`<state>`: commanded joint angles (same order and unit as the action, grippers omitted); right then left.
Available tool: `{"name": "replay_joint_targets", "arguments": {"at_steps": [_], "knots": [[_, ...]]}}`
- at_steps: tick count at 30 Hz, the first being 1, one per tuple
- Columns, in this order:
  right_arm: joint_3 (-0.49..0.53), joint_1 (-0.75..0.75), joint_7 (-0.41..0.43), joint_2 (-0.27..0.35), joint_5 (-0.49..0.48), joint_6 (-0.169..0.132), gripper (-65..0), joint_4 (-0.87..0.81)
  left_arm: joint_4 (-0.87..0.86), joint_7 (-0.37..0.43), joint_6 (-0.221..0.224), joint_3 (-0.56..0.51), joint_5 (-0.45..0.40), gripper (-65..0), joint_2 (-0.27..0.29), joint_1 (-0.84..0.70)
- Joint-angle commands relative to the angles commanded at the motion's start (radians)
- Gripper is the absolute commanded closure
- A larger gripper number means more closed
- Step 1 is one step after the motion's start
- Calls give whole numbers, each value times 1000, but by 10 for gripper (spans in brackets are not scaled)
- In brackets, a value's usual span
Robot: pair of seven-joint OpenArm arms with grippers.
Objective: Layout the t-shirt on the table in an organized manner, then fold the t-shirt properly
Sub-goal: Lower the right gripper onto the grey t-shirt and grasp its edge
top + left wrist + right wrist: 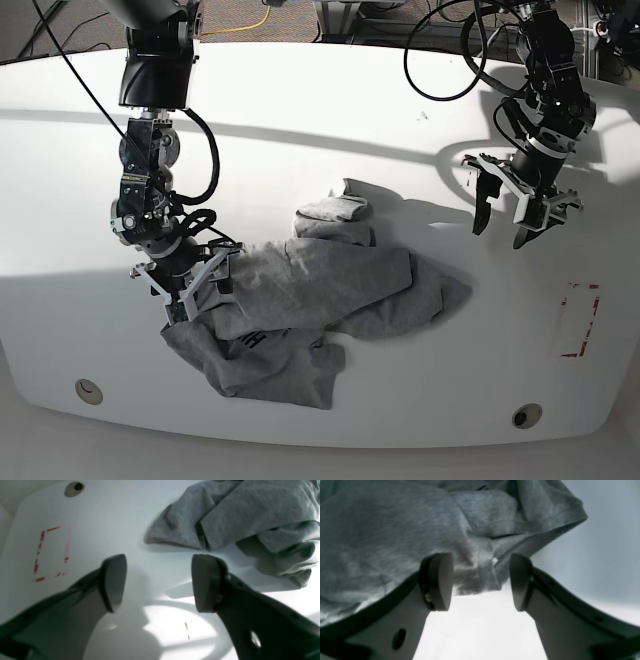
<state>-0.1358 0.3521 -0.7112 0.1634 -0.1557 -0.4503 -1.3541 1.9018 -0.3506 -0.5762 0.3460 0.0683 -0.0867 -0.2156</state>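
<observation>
On table [300, 130], crumpled t-shirt [320, 290].

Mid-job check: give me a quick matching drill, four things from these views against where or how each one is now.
Things:
1. t-shirt
2. left gripper
3. right gripper
4. red tape rectangle

States:
A. open, at the shirt's edge
B. crumpled in a heap mid-table
C. open, above bare table, clear of the cloth
D. outline near the table's corner, nothing on it

Pairs: 1-B, 2-C, 3-A, 4-D
</observation>
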Motion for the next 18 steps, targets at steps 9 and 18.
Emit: {"name": "replay_joint_targets", "arguments": {"at_steps": [9, 18], "knots": [[2, 120, 94, 35, -6, -71, -346, 272, -3, -2, 0, 0, -3, -397, 0, 14], [2, 141, 121, 35, -6, -130, -346, 367, -3, -2, 0, 2, -3, -397, 0, 9]]}}
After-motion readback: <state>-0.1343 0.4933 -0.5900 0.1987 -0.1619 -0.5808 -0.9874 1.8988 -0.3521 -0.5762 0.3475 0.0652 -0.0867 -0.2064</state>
